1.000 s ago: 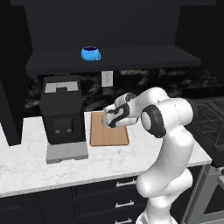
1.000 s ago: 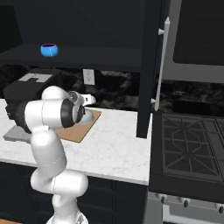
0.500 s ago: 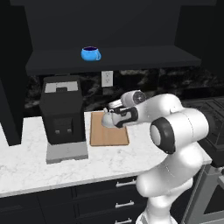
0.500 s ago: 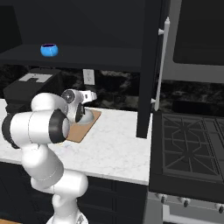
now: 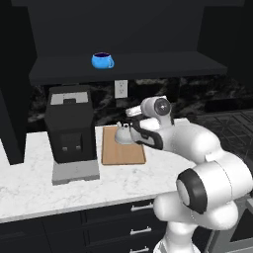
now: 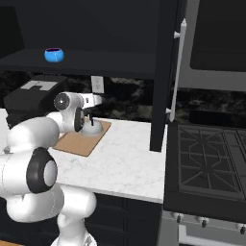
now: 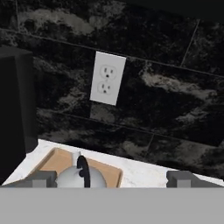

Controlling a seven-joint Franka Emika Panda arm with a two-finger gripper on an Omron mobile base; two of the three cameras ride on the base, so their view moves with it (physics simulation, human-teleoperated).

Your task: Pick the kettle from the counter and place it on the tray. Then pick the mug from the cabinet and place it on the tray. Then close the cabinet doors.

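The silver-grey kettle stands on the wooden tray at the back of the white counter. My gripper hovers just above and beside it, open, its fingertips wide apart and holding nothing, pointing at the back wall. The blue mug sits on the shelf of the open cabinet. One cabinet door stands open edge-on, with its silver handle.
A black coffee machine stands left of the tray on a grey base. A white wall outlet is on the dark backsplash. A stove lies right of the counter.
The arm has swung its elbow right and down while the hand stayed near the kettle, rising a little. The kettle rests on the tray throughout. The jaws stay open.
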